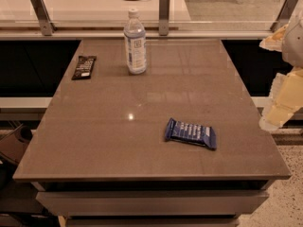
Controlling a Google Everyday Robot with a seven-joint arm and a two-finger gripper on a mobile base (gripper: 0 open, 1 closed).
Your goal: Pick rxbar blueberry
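Note:
The rxbar blueberry (pixel 191 134), a flat bar in a glossy dark-blue wrapper with white lettering, lies on the brown table (pixel 118 141) right of centre, near the front. My gripper (pixel 282 97) shows as pale cream-coloured parts at the right edge of the camera view. It hangs beyond the table's right side, above and to the right of the bar, and does not touch it. Nothing can be seen in its grasp.
A clear water bottle (pixel 135 41) with a white cap stands upright at the back centre. A black-wrapped bar (pixel 84 66) lies at the back left. Behind the table runs a pale counter with metal posts (pixel 164 13). The floor (pixel 284 207) shows at the lower right.

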